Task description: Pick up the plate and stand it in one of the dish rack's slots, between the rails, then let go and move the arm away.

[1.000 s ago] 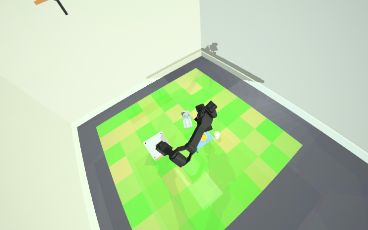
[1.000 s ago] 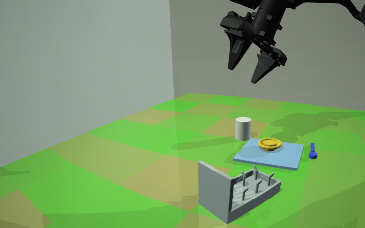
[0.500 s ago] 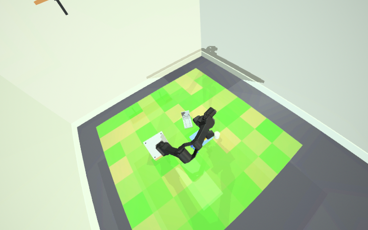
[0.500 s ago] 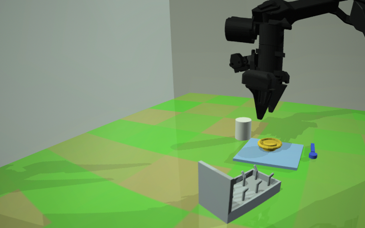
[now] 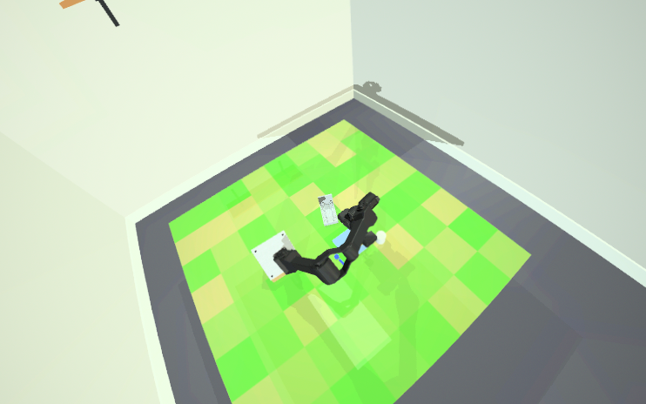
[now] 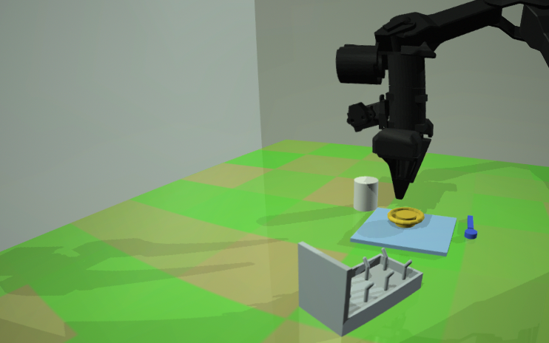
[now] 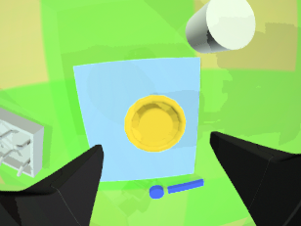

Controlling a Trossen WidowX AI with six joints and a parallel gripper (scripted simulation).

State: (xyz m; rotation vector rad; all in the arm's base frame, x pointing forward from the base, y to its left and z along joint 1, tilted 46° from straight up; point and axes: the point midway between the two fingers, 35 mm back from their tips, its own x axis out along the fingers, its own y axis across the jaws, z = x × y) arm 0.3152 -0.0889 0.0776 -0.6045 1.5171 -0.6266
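Top, arm: my black arm [image 5: 360,233] bends out from its base [image 5: 262,249] and hides most of the blue mat [image 5: 340,238]
Top, rack: the rack [image 5: 328,212] lies beside the arm's far end
Top, plate: I cannot make it out under the arm
Exterior, gripper: it [image 6: 399,197] points down above the plate [image 6: 405,216], apart from it
Exterior, plate: yellow and round, lying flat on the blue mat [image 6: 400,240], out of the rack [image 6: 323,283]
Exterior, rack: grey, with a tall end panel and upright pegs, near the mat
Exterior, cup: a white cylinder [image 6: 365,194] stands just beyond the mat
Exterior, spoon: blue [image 6: 470,230], off the mat's other side
Wrist, gripper: my fingers stand wide, nothing between them
Wrist, plate: the yellow plate [image 7: 155,123] shows ahead of the gap, right of the blue mat's [image 7: 105,107] middle
Wrist, rack: part of it [image 7: 38,151] shows at the left edge
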